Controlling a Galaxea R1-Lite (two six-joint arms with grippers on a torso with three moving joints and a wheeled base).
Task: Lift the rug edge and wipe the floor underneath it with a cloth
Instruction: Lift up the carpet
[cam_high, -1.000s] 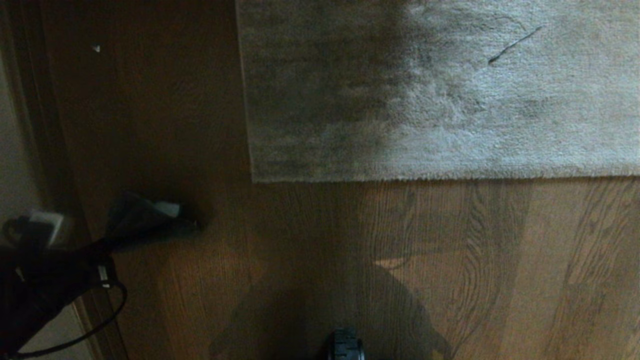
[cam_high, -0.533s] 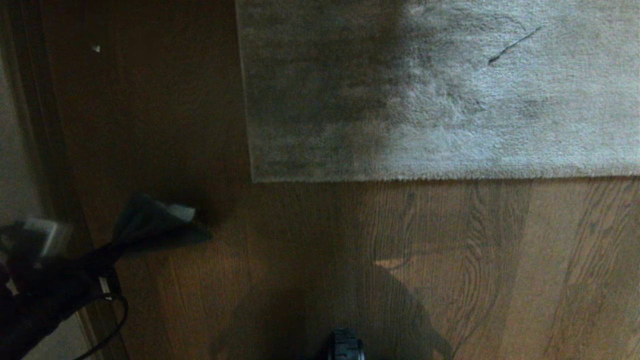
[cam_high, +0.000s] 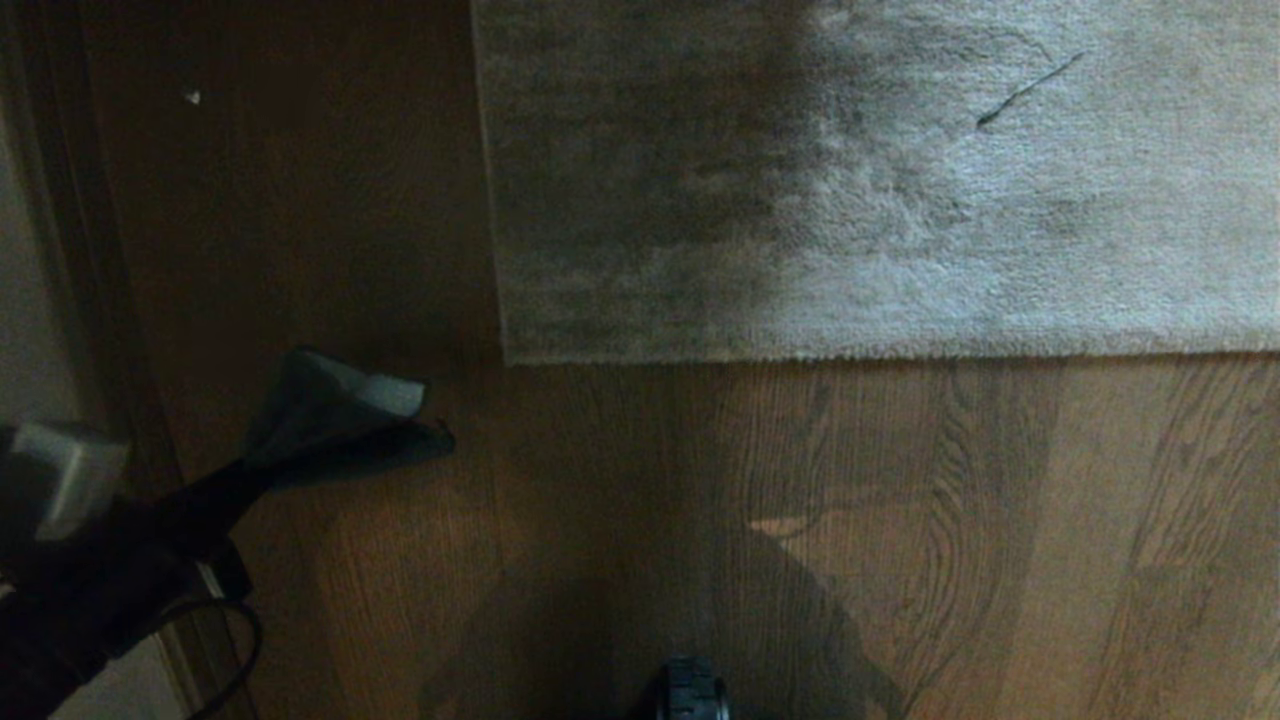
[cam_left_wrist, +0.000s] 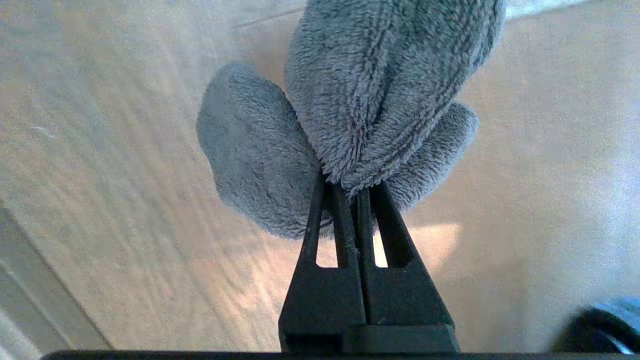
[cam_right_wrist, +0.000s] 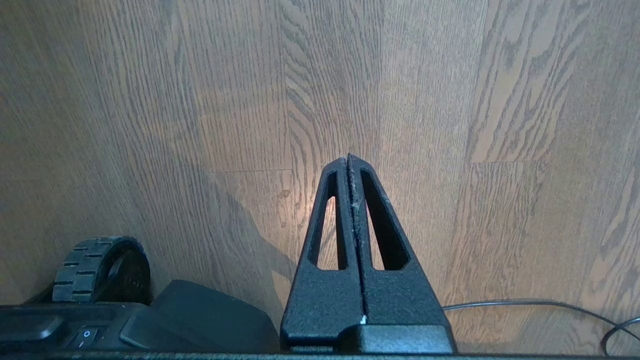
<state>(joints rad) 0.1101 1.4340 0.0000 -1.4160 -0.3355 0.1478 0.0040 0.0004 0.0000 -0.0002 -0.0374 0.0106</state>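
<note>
Cloth (cam_high: 340, 425) pinched in the left gripper (cam_high: 255, 478), above the floor (cam_high: 900, 540).
It hangs over brown wood planks just short of the flat grey rug's (cam_high: 900, 200) near corner; the right gripper (cam_right_wrist: 350, 162), fingers pressed together and empty, points at bare planks.

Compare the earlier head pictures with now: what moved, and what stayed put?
The left gripper, fingers shut on the cloth, carried it across the floor toward the rug corner, not yet reaching it. No grip changed. The rug lies flat as before; the right gripper stays shut, empty.
</note>
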